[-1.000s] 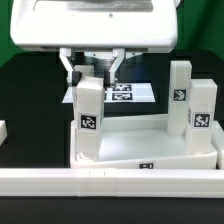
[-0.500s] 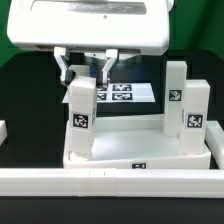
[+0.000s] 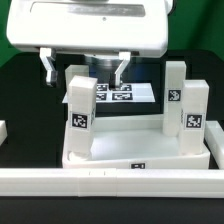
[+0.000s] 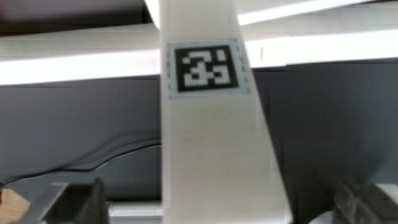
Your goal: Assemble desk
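End effector [image 3: 84, 68] spread apart, released leg [image 3: 80, 112]; square tag [image 4: 208, 68] readable.

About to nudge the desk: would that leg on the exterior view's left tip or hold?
The leg is tall and narrow, so probably top-heavy if loose. It stands upright on the desk top with the gripper open, so likely seated. It looks like stiff plastic.

Parts count from my station

I see four upright legs [image 3: 80, 112] on one desktop tray [image 3: 140, 155], one marker board [image 3: 128, 94], one rail [image 3: 110, 181].
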Robot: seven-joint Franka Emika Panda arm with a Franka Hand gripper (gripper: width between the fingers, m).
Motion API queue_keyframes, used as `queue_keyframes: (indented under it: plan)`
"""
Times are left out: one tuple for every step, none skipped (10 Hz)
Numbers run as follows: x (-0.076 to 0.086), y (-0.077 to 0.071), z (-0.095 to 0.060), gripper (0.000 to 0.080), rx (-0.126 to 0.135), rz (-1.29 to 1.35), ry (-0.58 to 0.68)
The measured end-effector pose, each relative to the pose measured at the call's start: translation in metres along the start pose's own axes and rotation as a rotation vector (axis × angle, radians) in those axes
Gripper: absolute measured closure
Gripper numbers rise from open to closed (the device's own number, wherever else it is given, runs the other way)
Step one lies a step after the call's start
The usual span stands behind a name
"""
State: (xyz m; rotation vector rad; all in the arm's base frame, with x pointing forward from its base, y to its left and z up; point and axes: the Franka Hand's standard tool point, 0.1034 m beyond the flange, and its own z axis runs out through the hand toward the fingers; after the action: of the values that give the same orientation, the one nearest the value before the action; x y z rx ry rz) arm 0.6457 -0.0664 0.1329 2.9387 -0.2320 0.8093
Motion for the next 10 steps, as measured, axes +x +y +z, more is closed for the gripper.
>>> queue_keyframes:
  plan:
    - [-0.001,0.000,0.001,0.0159,-0.001,0.000,-0.002]
    - [0.000,0.002,0.000,0.0151,-0.002,0.001,-0.001]
    - [0.002,0.003,-0.003,0.0151,0.001,0.005,-0.005]
    - [0.006,0.003,-0.008,0.0151,0.007,0.010,-0.010]
    - [0.010,0.004,-0.015,0.0151,0.017,0.017,-0.022]
    - [0.014,0.005,-0.020,0.0151,0.022,0.022,-0.025]
    - [0.011,0.004,-0.018,0.0151,0.025,0.023,-0.040]
    - [0.010,0.003,-0.017,0.0151,0.030,0.024,-0.056]
    - [0.010,0.003,-0.017,0.0151,0.029,0.024,-0.054]
    - [0.009,0.003,-0.017,0.0151,0.030,0.023,-0.059]
